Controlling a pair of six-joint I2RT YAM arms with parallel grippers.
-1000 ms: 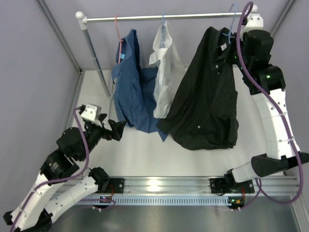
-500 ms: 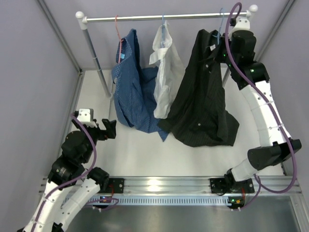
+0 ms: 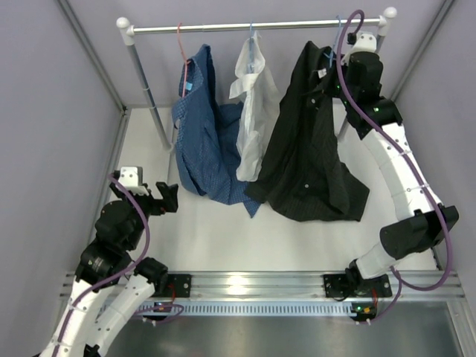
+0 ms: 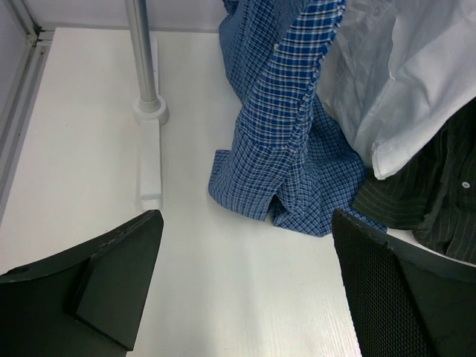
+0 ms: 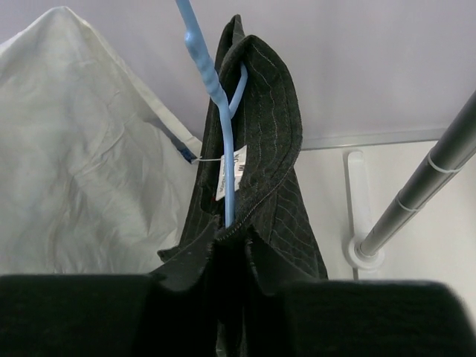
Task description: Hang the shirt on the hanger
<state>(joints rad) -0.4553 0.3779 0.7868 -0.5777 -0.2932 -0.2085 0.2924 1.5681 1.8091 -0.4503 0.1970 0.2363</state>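
The black shirt (image 3: 312, 141) hangs at the right end of the rail, its hem bunched on the table. It is draped over the light-blue hanger (image 3: 339, 28), whose hook rises at rail height; I cannot tell whether the hook rests on the rail. In the right wrist view the hanger's wire (image 5: 225, 156) runs down through the collar (image 5: 260, 134) into my right gripper (image 5: 232, 239), shut on the wire and the collar fabric. From above, this gripper (image 3: 338, 68) sits at the shirt's neck. My left gripper (image 3: 169, 199) stands open and empty low at the left (image 4: 249, 286).
A blue patterned shirt (image 3: 204, 141) on a red-orange hanger (image 3: 181, 52) and a white shirt (image 3: 256, 111) hang left of the black one on the rail (image 3: 223, 28). The rack's posts (image 3: 145, 82) (image 5: 428, 190) stand at both ends. The left post's foot (image 4: 151, 111) lies ahead of the left gripper.
The right arm has carried the shirt and hanger left and down. The left arm has drawn back to the near left, its gripper still open.
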